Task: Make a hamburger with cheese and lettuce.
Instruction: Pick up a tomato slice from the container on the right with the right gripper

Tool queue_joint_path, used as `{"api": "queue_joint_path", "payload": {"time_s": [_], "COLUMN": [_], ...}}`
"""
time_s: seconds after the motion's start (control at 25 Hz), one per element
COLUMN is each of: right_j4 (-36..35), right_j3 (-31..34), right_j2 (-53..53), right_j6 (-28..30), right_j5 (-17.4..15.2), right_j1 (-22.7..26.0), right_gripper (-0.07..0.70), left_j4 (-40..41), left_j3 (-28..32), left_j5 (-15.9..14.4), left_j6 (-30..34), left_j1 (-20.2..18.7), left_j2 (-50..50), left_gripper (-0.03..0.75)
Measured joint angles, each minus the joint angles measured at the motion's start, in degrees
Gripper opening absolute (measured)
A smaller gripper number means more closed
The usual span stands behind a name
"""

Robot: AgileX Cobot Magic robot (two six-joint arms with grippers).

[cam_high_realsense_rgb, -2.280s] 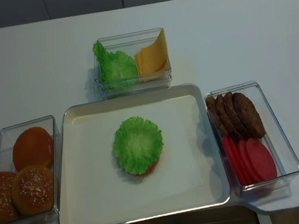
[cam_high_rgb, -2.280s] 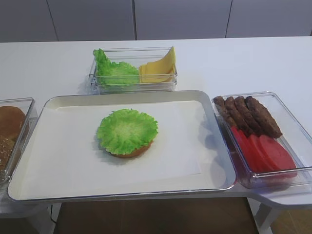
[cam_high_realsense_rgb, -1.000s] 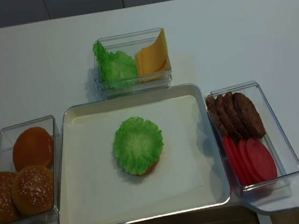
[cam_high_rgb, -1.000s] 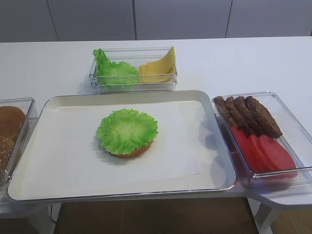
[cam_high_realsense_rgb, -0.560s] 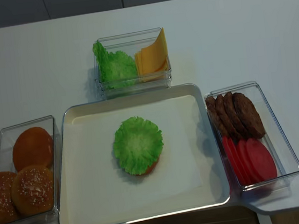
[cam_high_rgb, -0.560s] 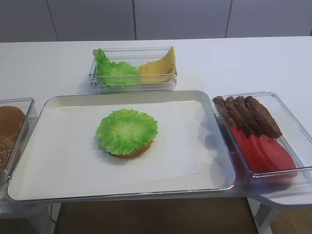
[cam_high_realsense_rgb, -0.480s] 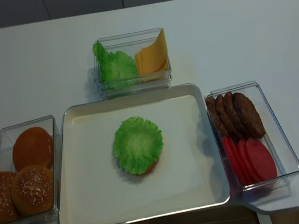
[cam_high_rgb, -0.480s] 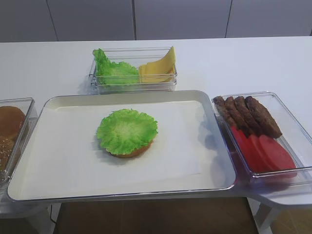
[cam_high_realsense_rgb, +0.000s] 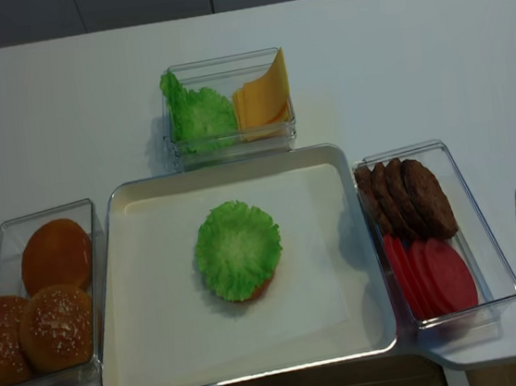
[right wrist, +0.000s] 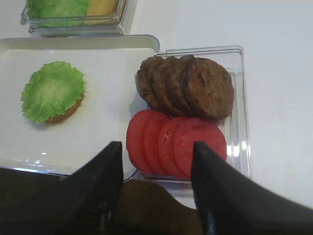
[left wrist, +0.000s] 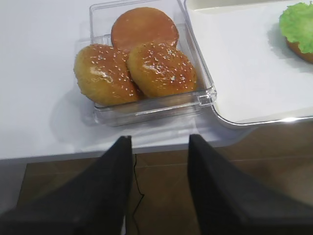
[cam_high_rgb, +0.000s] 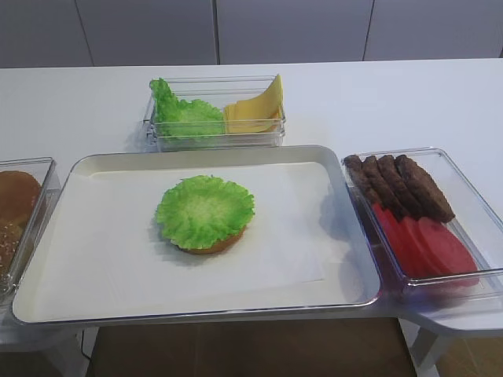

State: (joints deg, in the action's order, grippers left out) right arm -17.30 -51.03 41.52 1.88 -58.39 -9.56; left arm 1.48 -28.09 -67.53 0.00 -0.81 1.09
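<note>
Lettuce is sitting in 2 places: 1 ruffled green leaf is topping a tan bun half as the hamburger (cam_high_rgb: 205, 214), which is lying near the middle of the paper-lined tray (cam_high_rgb: 94, 163), and more lettuce (cam_high_rgb: 182, 116) is filling the left half of the clear container (cam_high_rgb: 216, 140) standing just behind the tray. Cheese (cam_high_rgb: 255, 111) is leaning in pale yellow slices in the right half of that same container, touching the green leaves beside it.

To the right of the tray, a clear bin (cam_high_rgb: 465, 182) is holding 4 dark brown patties (cam_high_rgb: 401, 188) overlapping at the far end and round red slices (cam_high_rgb: 423, 245) overlapping at the near end. To the left, another clear bin (left wrist: 146, 108) is holding 3 buns (left wrist: 161, 68): 2 seeded tops in front and 1 smooth brown half behind them.

Right gripper (right wrist: 156, 196) is hovering above the near end of the patty bin, its 2 dark fingers (right wrist: 100, 191) standing well apart with nothing between them; in the realsense overhead view only a dark corner of it is showing at the right edge. Left gripper (left wrist: 159, 191) is hanging off the table's front edge, just before the bun bin, its fingers likewise spread and holding nothing.
</note>
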Motion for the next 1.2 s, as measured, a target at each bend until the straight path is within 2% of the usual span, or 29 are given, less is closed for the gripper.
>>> {"api": "queue_joint_path", "payload": {"time_s": [0.28,0.36,0.44,0.6,0.84,1.2], "right_j4": [-0.72,-0.59,0.72,7.21,10.79,21.02], "right_j3": [-5.71,-6.78,-7.68,-8.71,-9.06,-9.06], "right_j2": [10.05,12.17,14.32,18.89,27.1,36.84], "right_j6": [0.0,0.0,-1.48,-8.82,-14.97,-24.92], "right_j5": [-0.45,-0.45,-0.34,-0.34,-0.13,-2.36], "right_j1": [-0.12,-1.51,-3.95,-9.48,-17.14,-27.64], "right_gripper": [0.347,0.346,0.346,0.346,0.346,0.346], "left_j4": [0.0,0.0,0.0,0.0,0.0,0.0], "left_j3": [0.0,0.0,0.0,0.0,0.0,0.0], "left_j5": [0.0,0.0,0.0,0.0,0.0,0.0], "left_j6": [0.0,0.0,0.0,0.0,0.0,0.0], "left_j1": [0.0,0.0,0.0,0.0,0.0,0.0], "left_j2": [0.0,0.0,0.0,0.0,0.0,0.0], "left_gripper": [0.288,0.288,0.288,0.288,0.288,0.288]}}
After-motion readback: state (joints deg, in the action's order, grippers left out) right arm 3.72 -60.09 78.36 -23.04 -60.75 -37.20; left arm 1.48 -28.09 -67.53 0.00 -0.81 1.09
